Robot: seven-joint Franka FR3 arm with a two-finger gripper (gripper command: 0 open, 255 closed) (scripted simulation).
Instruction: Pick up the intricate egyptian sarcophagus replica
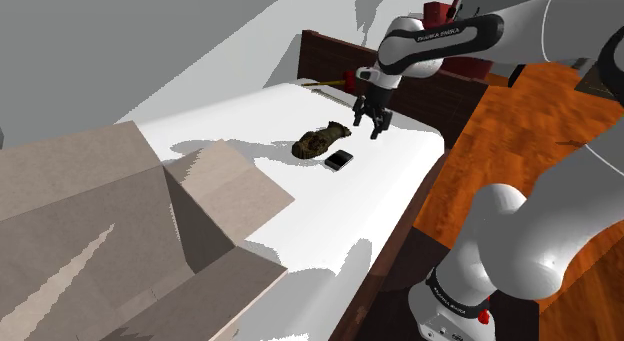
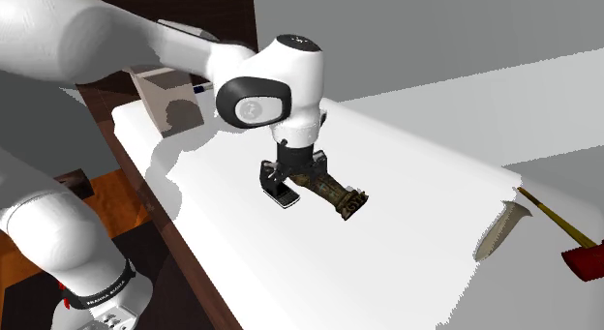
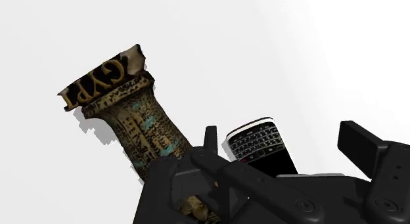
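The sarcophagus replica [image 1: 319,140] is a dark olive-brown figure with gold and turquoise markings, lying flat on the white surface [image 1: 250,119]. A black keypad phone [image 1: 339,160] lies right beside it. My black gripper [image 1: 368,127] hangs a little above the surface on the side of both away from the cardboard boxes, open and holding nothing. In the second exterior view the gripper [image 2: 293,181] hovers over the phone [image 2: 286,197] and one end of the sarcophagus [image 2: 337,193]. In the wrist view the sarcophagus [image 3: 131,114] lies beyond the left finger and the phone [image 3: 259,145] between the spread fingers [image 3: 210,142].
Large cardboard boxes [image 1: 120,219] stand on the white surface at the shoulder view's left. A dark wooden board [image 1: 330,51] borders the far edge, with a red tool [image 1: 349,79] near it. Orange wooden floor [image 1: 520,129] lies at the right. In the second exterior view the same cardboard stands near the surface's far corner.
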